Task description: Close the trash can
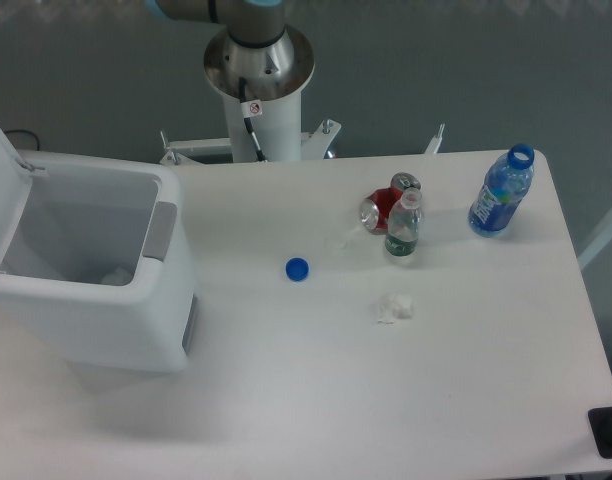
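I see the trash can (96,290) standing open at the table's left edge, lid raised. My gripper is out of frame, so its grip and position relative to the can are unknown.

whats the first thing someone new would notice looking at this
The big white trash can at the table's left edge stands out first, its lid raised on the far left and the inside open to view. Next, the blue bottle with its cap on stands at the far right, and a small blue cap lies alone mid-table. The gripper is out of view; only the arm's base shows at the top.
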`<state>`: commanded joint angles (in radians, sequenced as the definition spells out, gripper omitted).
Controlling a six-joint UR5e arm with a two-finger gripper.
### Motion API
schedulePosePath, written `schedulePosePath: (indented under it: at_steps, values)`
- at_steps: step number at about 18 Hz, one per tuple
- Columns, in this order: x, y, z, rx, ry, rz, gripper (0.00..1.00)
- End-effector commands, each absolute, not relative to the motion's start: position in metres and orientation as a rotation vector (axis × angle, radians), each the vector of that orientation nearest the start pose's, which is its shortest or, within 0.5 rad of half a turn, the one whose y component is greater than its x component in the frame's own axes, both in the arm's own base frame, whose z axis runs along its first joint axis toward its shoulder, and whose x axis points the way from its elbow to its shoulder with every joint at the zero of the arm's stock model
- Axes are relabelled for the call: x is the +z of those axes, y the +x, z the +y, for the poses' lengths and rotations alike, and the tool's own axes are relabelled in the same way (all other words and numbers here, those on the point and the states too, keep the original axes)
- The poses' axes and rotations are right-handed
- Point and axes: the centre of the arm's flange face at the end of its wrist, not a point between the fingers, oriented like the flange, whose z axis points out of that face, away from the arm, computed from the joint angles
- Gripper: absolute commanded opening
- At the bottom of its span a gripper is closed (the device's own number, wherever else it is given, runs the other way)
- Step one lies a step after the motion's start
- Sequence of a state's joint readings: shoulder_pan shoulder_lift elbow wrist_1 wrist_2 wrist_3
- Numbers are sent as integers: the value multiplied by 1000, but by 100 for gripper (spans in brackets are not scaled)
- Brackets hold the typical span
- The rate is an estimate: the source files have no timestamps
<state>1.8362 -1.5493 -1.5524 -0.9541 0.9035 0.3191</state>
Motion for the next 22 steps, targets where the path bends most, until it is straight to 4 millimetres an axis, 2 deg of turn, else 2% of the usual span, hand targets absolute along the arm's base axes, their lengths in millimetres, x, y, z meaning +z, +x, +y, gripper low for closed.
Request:
schedulePosePath:
  at_steps: [6,16,22]
  values:
    - [589,55,552,-549,-2296,329,100]
    - [589,49,552,-531,-2302,314,100]
    - [582,36,553,-396,-2360,265,100]
